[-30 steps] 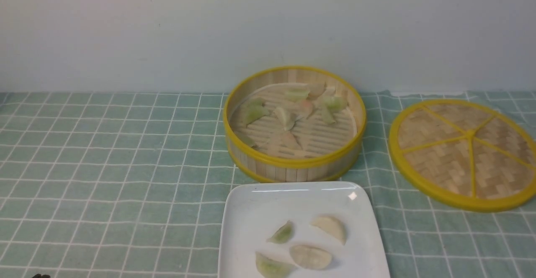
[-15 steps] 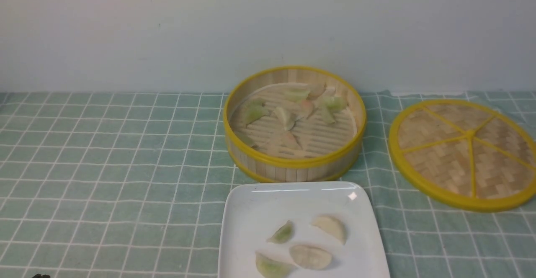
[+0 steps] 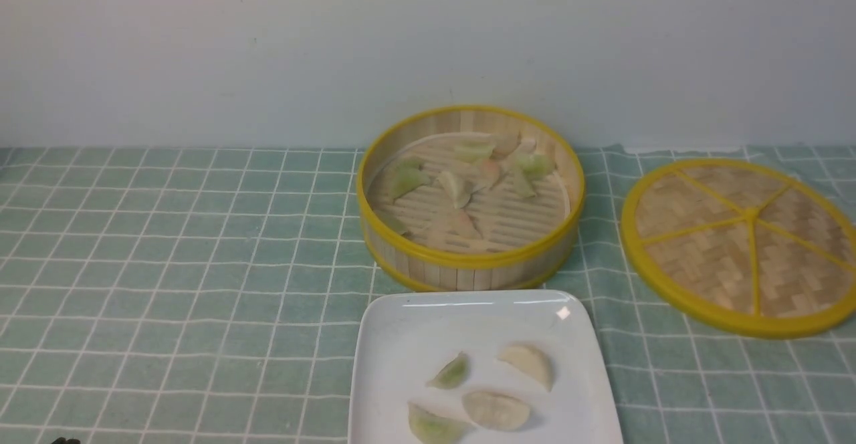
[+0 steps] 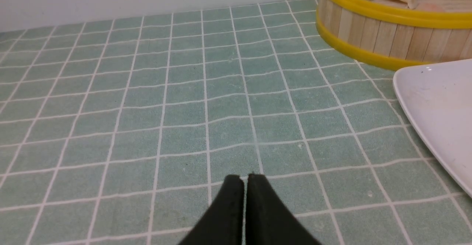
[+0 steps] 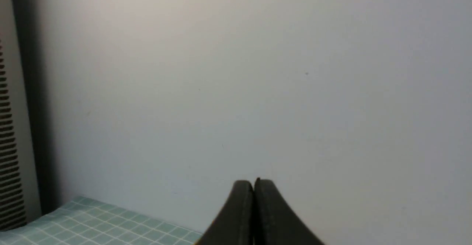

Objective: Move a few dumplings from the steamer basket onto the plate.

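The steamer basket (image 3: pixel 471 267) stands at the middle back with several green, cream and pinkish dumplings (image 3: pixel 457 187) inside. The white plate (image 3: pixel 394 337) lies in front of it and holds several dumplings (image 3: pixel 495 409). My left gripper (image 4: pixel 245 178) is shut and empty, low over the cloth, well to the left of the plate (image 4: pixel 438 108) and basket (image 4: pixel 372 34). My right gripper (image 5: pixel 254 183) is shut and empty, raised and facing the wall. Neither gripper shows clearly in the front view.
The flat woven lid (image 3: pixel 742 243) with yellow spokes lies to the right of the basket. A green checked cloth (image 3: pixel 187 263) covers the table. A pale wall (image 3: pixel 267 49) rises behind.
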Controlling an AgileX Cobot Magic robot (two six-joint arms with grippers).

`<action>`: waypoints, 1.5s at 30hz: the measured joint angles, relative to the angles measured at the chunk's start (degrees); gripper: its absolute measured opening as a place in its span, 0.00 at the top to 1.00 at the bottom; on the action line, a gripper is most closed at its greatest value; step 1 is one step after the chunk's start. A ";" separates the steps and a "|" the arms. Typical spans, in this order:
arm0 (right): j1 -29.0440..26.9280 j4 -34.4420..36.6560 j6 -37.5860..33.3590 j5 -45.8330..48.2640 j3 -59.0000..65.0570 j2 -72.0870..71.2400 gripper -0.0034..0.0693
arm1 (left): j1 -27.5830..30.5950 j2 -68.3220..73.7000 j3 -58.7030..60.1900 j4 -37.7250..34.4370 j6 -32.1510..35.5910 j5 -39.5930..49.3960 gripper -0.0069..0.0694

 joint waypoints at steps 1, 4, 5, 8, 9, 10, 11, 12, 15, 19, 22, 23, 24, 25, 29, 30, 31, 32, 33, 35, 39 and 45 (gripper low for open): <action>0.00 1.15 -1.20 -1.79 1.16 0.00 0.97 | 0.00 0.00 0.00 0.00 0.00 0.00 0.92; 0.00 1.91 -2.25 -4.10 3.35 0.00 0.97 | 0.00 0.00 0.00 0.00 0.00 0.00 0.92; -0.49 2.13 -2.54 -5.33 5.23 0.00 0.97 | 0.00 0.00 0.00 0.00 0.00 0.00 0.92; -6.57 2.33 -2.97 -6.18 9.94 0.00 0.97 | 0.00 0.00 0.00 0.00 0.00 0.05 0.92; -7.12 2.32 -2.97 -6.24 10.67 0.00 0.97 | 0.00 0.00 0.00 0.00 0.00 0.05 0.92; -11.08 2.38 -2.97 -6.24 12.92 0.00 0.97 | 0.00 0.00 0.00 0.00 0.00 0.05 0.92; -13.40 2.38 -2.97 -6.24 14.90 0.00 0.97 | 0.00 0.00 0.00 0.00 0.00 0.05 0.92; -16.28 2.38 -3.28 -6.24 16.99 0.00 0.97 | 0.00 0.00 0.00 0.00 0.00 0.05 0.92; -24.84 2.38 -3.32 -6.24 23.51 0.07 0.97 | 0.00 0.00 0.00 0.00 0.00 0.11 0.92; -29.80 2.38 -3.32 -5.16 28.97 0.06 0.97 | 0.00 0.00 0.00 0.00 0.00 0.16 0.92; -30.88 2.33 -3.32 -4.16 29.32 0.12 0.97 | 0.00 0.00 0.00 0.00 0.00 0.22 0.92; -30.83 2.33 -3.32 -4.09 29.32 0.12 0.97 | 0.00 0.00 0.00 0.00 0.00 0.22 0.92; -30.83 2.33 -3.32 -4.05 29.32 0.12 0.97 | 0.00 0.00 0.00 0.00 0.00 0.22 0.92; -30.83 2.33 -3.32 -4.05 29.32 0.12 0.97 | 0.00 0.00 0.00 0.00 0.00 0.22 0.92; -30.83 2.33 -3.32 -4.05 29.32 0.12 0.97 | 0.00 0.00 0.00 0.00 0.00 0.22 0.92; -30.83 2.33 -3.32 -4.05 29.32 0.12 0.97 | 0.00 0.00 0.00 0.00 0.00 0.22 0.92; -30.83 2.33 -3.32 -4.05 29.32 0.12 0.97 | 0.00 0.00 0.00 0.00 0.00 0.22 0.92; -30.83 2.33 -3.32 -4.05 29.32 0.12 0.97 | 0.00 0.00 0.00 0.00 0.00 0.22 0.92; -30.83 2.33 -3.32 -4.05 29.32 0.12 0.97 | 0.00 0.00 0.00 0.00 0.00 0.22 0.92; -30.83 2.33 -3.32 -4.05 29.32 0.12 0.97 | 0.00 0.00 0.00 0.00 0.00 0.22 0.92; -30.83 2.33 -3.32 -4.05 29.32 0.12 0.97 | 0.00 0.00 0.00 0.00 0.00 0.22 0.92; -30.83 2.33 -3.32 -4.05 29.32 0.12 0.97 | 0.00 0.00 0.00 0.00 0.00 0.22 0.92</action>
